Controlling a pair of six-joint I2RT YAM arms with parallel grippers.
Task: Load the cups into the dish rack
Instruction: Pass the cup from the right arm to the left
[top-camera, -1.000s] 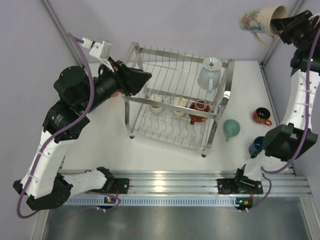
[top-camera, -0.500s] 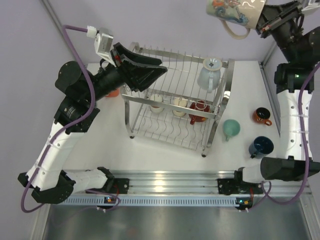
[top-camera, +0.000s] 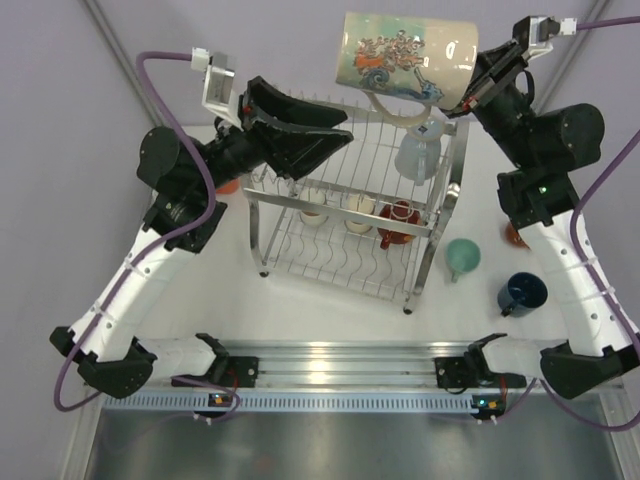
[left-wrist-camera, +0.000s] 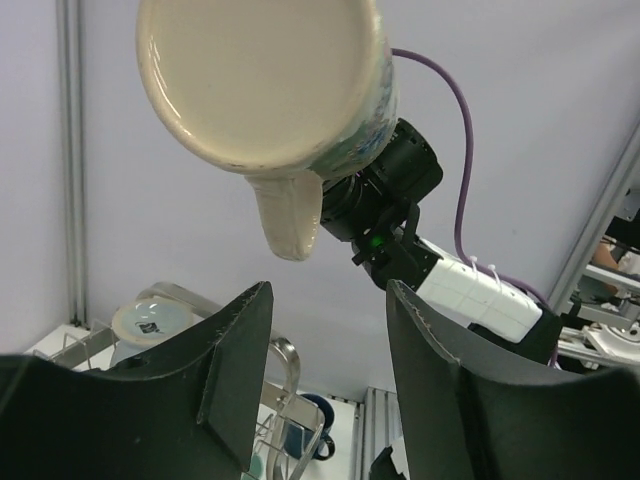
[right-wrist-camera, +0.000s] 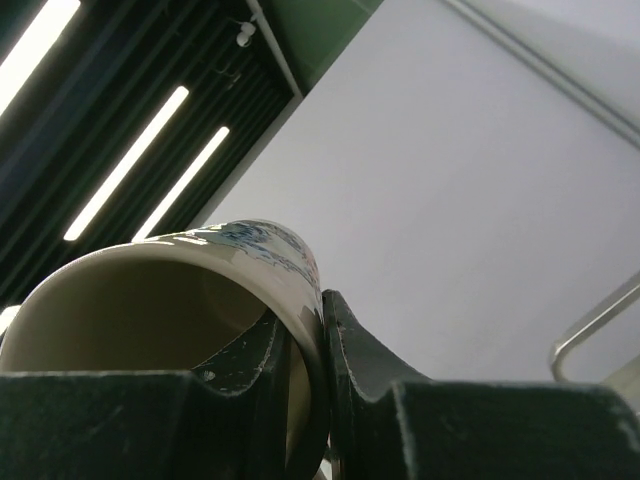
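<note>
Black fingers of the right gripper (top-camera: 466, 96) pinch the rim of the printed mug (top-camera: 400, 58), one inside the wall and one outside. The mug lies on its side in the air, handle hanging down, high above the far right part of the dish rack (top-camera: 455, 190). The left gripper (top-camera: 338, 126), fingers apart and holding nothing, points toward the mug's base, close to it but not touching. A pale mug (top-camera: 417, 152) stands upside down on the rack's upper tier, and a red cup (top-camera: 400, 222) sits on the lower one.

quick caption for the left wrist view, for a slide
Left wrist view: open left gripper faces the base of the printed mug, held aloft by its rim in the right gripper
</note>
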